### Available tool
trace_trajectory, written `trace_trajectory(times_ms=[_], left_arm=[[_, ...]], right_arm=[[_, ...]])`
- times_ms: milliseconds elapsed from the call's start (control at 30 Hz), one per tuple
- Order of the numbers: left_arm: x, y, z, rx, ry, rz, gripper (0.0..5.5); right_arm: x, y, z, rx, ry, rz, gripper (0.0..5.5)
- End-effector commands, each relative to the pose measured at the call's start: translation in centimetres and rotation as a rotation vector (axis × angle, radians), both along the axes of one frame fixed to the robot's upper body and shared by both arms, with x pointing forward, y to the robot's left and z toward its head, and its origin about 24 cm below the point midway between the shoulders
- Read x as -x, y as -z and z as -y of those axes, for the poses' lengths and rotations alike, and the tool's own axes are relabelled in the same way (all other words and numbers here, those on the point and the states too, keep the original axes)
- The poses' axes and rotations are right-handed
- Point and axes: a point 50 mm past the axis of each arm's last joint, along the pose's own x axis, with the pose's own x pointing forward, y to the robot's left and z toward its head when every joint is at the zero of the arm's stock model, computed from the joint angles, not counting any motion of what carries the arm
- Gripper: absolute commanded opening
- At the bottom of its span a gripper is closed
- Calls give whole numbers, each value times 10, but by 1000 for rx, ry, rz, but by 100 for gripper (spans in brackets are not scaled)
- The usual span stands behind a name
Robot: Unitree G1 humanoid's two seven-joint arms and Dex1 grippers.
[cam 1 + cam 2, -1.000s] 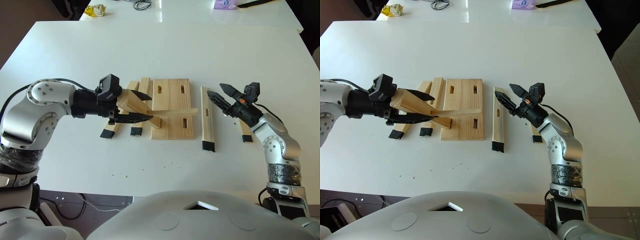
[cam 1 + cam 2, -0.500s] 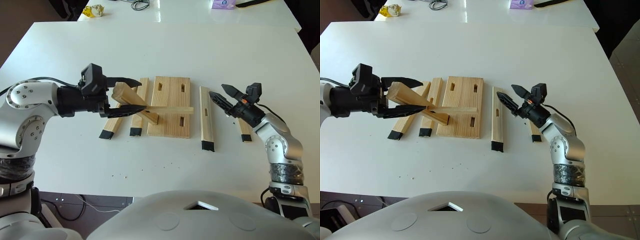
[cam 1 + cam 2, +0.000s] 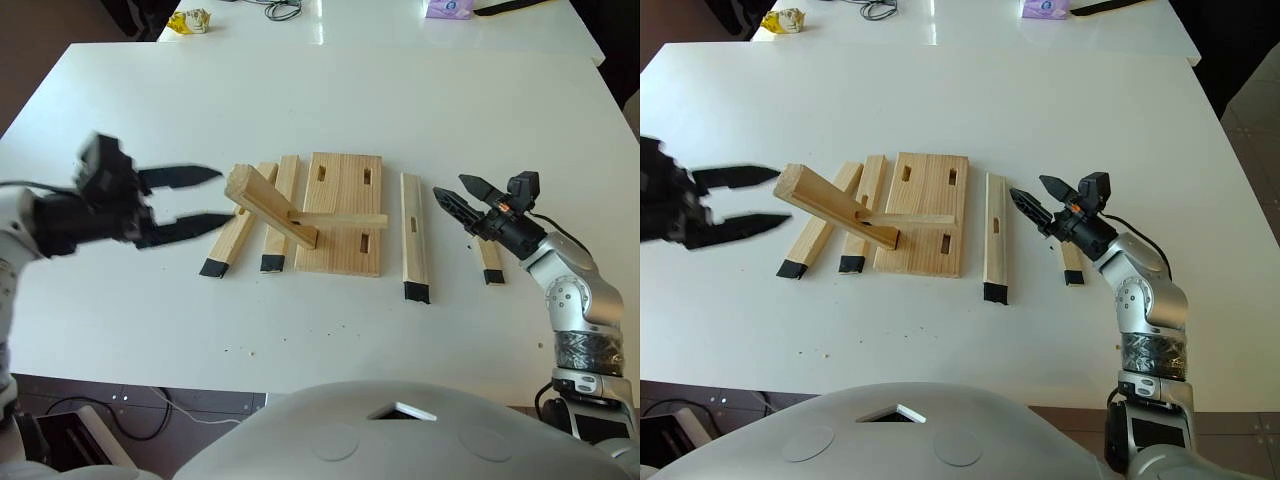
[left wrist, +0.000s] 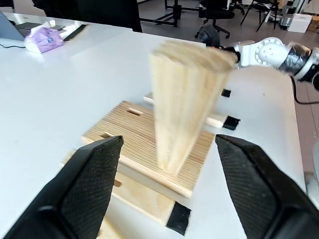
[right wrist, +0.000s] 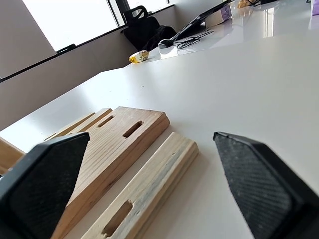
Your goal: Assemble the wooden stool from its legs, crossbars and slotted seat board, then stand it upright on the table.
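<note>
The slotted seat board [image 3: 345,190] lies flat mid-table. A leg [image 3: 262,203] with a thin crossbar [image 3: 345,220] stuck in it stands upright in the board's front-left slot, beside two flat legs [image 3: 228,240] [image 3: 281,215]. My left gripper [image 3: 222,195] hangs open just left of that leg's raised end [image 4: 187,99], apart from it, its fingers [image 4: 92,184] on either side. Another leg [image 3: 413,235] lies right of the board, and a short piece [image 3: 490,262] farther right. My right gripper [image 3: 452,187] is open and holds nothing, between those two, fingers [image 5: 45,189] spread.
A second white table stands behind with a yellow item [image 3: 190,20], cables and a purple pack [image 3: 448,8]. Bare tabletop [image 3: 330,100] stretches behind the parts and along the front edge.
My left gripper has let go of the leg and drawn back to the left. The leg with its crossbar stays standing in the seat board. The right arm drifted slightly right.
</note>
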Motion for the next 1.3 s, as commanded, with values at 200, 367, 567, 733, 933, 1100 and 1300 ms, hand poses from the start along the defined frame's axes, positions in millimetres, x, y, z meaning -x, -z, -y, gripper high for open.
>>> trace_trajectory(times_ms=[200, 367, 567, 733, 933, 1100, 1300], left_arm=[[-17, 78, -65, -151, -577, -60, 343], [10, 146, -9, -36, -785, -162, 343], [19, 150, 24, -27, -934, -136, 362], [22, 160, 30, -112, -895, -173, 402], [24, 174, 27, -179, -857, -221, 402], [33, 186, 22, -241, -865, -305, 402], [44, 187, 14, -305, -886, -368, 402]], right_arm=[[-12, -6, -6, -7, 34, 45, 458], [-18, -11, 7, 0, 123, 60, 458], [-16, -15, 21, -15, 211, 59, 458], [-23, -16, 12, -7, 162, 57, 458], [-30, -16, 9, -6, 148, 59, 458], [-31, -14, 6, -9, 134, 56, 458], [-26, -11, 6, -11, 140, 47, 458]])
